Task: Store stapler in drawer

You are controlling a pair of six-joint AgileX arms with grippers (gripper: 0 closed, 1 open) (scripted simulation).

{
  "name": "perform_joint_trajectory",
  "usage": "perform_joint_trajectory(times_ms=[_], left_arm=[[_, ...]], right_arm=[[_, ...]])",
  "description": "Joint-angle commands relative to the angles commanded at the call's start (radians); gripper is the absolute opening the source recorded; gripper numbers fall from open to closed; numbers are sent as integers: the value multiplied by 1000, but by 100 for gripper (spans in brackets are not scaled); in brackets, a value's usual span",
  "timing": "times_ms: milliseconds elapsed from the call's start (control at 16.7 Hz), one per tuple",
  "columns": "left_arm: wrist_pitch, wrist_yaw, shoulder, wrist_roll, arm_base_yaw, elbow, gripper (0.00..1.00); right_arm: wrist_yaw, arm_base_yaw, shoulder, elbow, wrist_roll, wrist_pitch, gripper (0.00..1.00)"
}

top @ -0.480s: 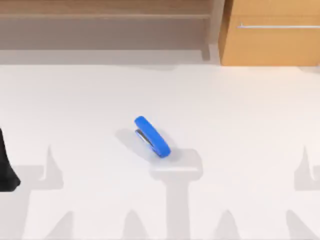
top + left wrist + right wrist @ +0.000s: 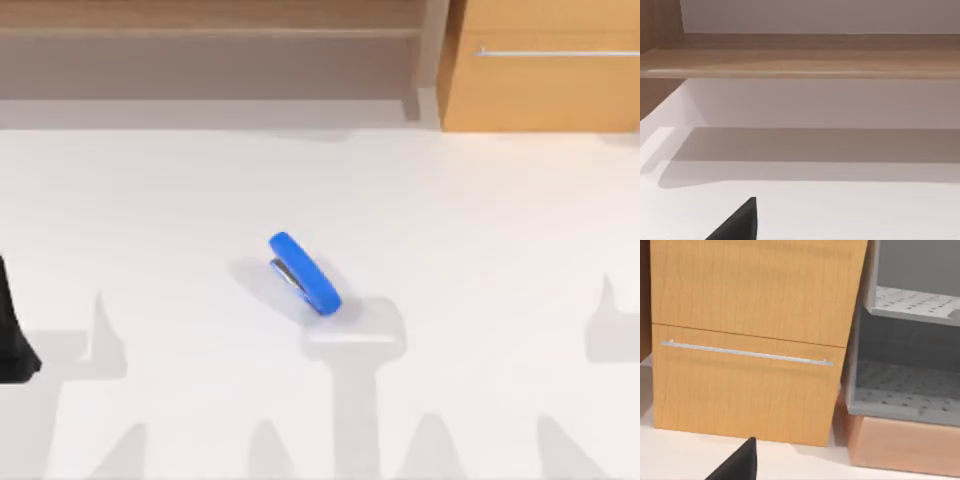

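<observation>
Your stapler (image 2: 304, 273), glossy blue with rounded ends, lies mid-table, long axis 11-to-5 o'clock. Drawer (image 2: 545, 68), wood-grain front with thin silver bar handle (image 2: 747, 353), sits shut at 1 o'clock. Left arm (image 2: 12, 335) parked at 9 o'clock; can't tell either gripper's state. Stapler unmoved since earlier frame.

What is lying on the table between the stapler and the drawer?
Nothing: in the top view the white table is bare between the blue stapler and the closed drawer at the back right.
</observation>
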Motion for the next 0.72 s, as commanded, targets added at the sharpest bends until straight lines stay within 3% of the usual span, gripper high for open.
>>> perform_joint_trajectory(times_ms=[300,720], left_arm=[[0,0,0,0,0,0,100],[0,0,0,0,0,0,100]], right_arm=[[35,27,351,154,-253,203,100],[94,86,994,434,-718,578,100]])
